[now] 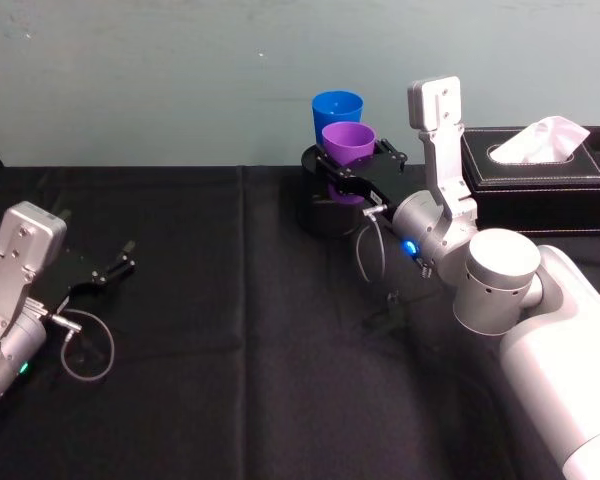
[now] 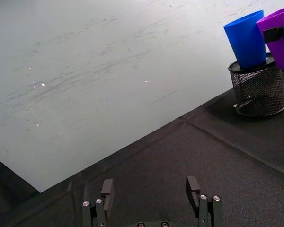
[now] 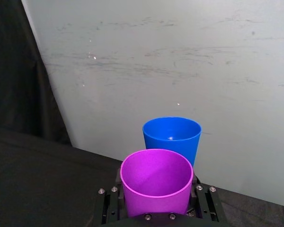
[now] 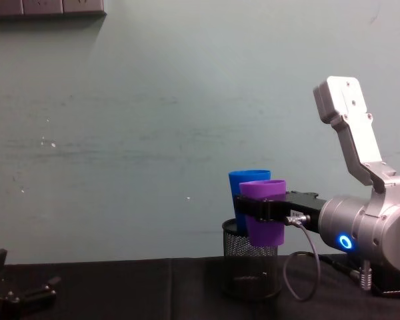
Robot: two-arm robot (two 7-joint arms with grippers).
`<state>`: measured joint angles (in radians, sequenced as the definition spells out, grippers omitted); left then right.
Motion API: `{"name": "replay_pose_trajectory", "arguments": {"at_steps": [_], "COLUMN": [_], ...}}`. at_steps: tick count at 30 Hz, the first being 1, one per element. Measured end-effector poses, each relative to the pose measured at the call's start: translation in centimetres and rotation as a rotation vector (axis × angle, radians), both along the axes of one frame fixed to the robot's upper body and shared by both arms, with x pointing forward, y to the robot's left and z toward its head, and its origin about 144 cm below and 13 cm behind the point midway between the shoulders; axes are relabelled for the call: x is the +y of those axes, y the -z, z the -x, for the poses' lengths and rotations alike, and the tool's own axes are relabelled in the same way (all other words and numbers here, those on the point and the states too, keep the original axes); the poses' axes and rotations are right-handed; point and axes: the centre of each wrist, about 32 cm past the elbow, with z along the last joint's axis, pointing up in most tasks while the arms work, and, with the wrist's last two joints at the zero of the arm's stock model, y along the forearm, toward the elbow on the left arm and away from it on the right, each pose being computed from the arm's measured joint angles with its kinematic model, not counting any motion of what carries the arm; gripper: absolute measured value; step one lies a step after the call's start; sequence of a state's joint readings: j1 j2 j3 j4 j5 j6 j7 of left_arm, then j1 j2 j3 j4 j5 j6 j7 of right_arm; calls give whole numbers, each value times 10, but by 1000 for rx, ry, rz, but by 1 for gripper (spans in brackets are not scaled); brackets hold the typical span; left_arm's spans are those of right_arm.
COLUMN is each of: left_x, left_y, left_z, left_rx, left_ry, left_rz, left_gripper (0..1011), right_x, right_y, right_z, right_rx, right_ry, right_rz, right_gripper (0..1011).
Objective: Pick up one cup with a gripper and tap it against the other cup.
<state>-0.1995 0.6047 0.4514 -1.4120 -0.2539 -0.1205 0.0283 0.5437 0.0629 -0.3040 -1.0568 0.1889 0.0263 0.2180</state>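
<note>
Purple cup [image 1: 347, 145] hangs over the mesh pen holder [image 2: 258, 90], pinched at its sides by the right gripper [image 1: 352, 162]. It is just beside the blue cup [image 1: 337, 108], which stands on that holder; whether they touch is unclear. Left gripper [image 1: 115, 268], fingers spread, sits well left of the holder.

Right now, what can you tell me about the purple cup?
The purple cup is a smooth, tapered, plastic-looking tumbler with no handle, and it is empty. It is about upright, mouth up, held above the table. The right gripper clamps its sides. The cup is right beside the blue cup, just in front of it; whether they touch, I cannot tell.
</note>
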Motion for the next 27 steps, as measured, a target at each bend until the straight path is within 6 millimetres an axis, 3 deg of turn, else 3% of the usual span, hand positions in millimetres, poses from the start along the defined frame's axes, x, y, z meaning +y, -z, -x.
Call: {"name": "replay_pose_trajectory", "arguments": {"at_steps": [27], "left_x": [0], "left_y": [0], "left_z": [0], "left_rx": [0], "left_ry": [0], "left_rz": [0], "left_gripper": [1000], "right_x": [0], "right_y": [0], "right_z": [0], "right_rx": [0], "right_ry": [0], "right_rz": [0], "right_gripper": [731]}}
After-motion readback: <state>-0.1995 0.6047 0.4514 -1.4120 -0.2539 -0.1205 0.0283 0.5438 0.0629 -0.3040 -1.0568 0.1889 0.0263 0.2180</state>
